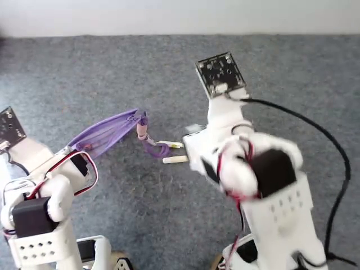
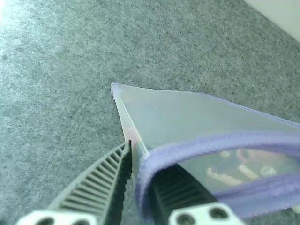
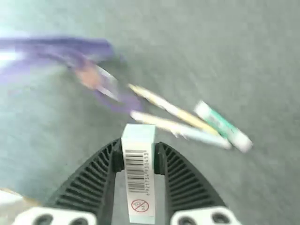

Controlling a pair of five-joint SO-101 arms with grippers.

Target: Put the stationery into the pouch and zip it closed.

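A translucent purple-edged pouch (image 1: pixel 107 132) lies on the grey carpet, its zip pull and purple loop (image 1: pixel 154 147) at its right end. My left gripper (image 2: pixel 136 161) is shut on the pouch's (image 2: pixel 187 117) near corner beside the zip edge, and several items show faintly inside. My right gripper (image 3: pixel 137 147) is shut on a small white stick with a barcode label (image 3: pixel 138 176), held just short of the loose pens. A yellow pen (image 3: pixel 164 105), a pale pen (image 3: pixel 178 129) and a green-and-white glue stick lie on the carpet beside the pouch mouth (image 3: pixel 56 49). In the high view, two pens (image 1: pixel 174 160) lie between the pouch and the right gripper (image 1: pixel 194 149).
Grey carpet (image 1: pixel 140 225) covers the table, with a white wall edge along the back. The right arm's black cable (image 1: pixel 332 146) loops along the right side. Both arm bases stand at the front edge.
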